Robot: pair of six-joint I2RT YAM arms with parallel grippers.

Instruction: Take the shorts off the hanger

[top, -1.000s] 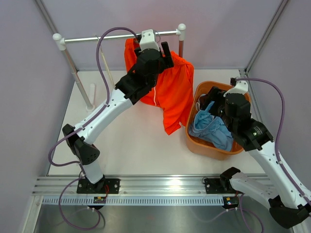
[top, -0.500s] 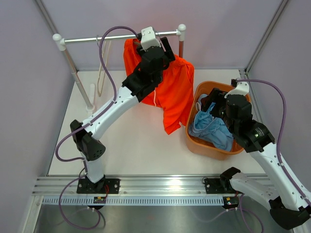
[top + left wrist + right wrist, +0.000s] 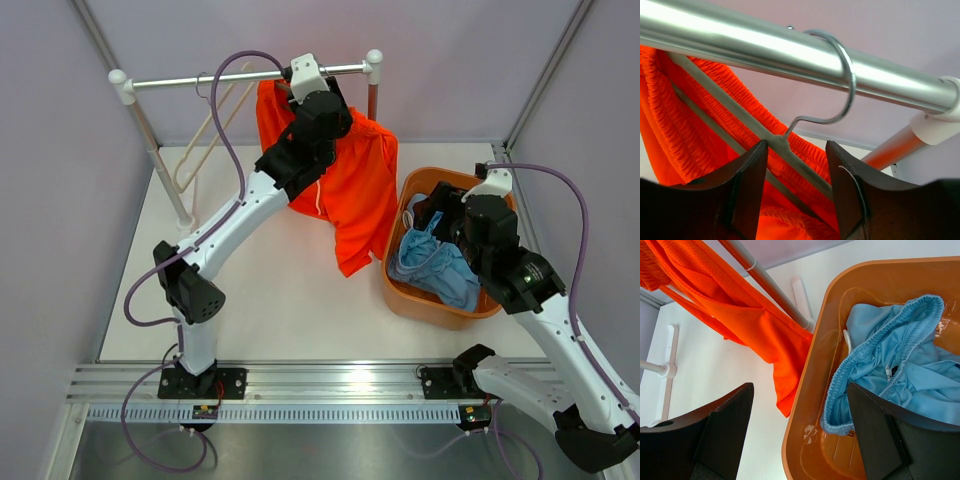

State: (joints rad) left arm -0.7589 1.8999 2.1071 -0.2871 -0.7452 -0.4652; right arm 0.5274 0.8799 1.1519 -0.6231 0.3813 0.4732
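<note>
White bench (image 3: 280, 290), steel rail (image 3: 250, 75) along the far edge, orange shorts (image 3: 355, 190) hanging from it. Only the wrist view shows the left gripper (image 3: 796, 160) spread astride the hanger neck (image 3: 777, 142). Right gripper (image 3: 799, 390) gapes over blue shorts (image 3: 900, 365) in the right-edge tub (image 3: 802, 405). The left arm (image 3: 240, 210) has pushed nearer the rail.

The left white-and-black jointed arm (image 3: 235, 215) and the right white-and-black jointed arm (image 3: 560, 330) alternate smooth white link shells with chunky matte black joint housings. A thin purple cable (image 3: 215, 90) loops loosely along each. A small white plastic wrist housing (image 3: 305, 72) caps each forearm. Flat black base plates (image 3: 200, 383) anchor them. The left hand (image 3: 795, 150) and right hand (image 3: 799, 390) have dark, broad, tapering fingers (image 3: 747, 185).
</note>
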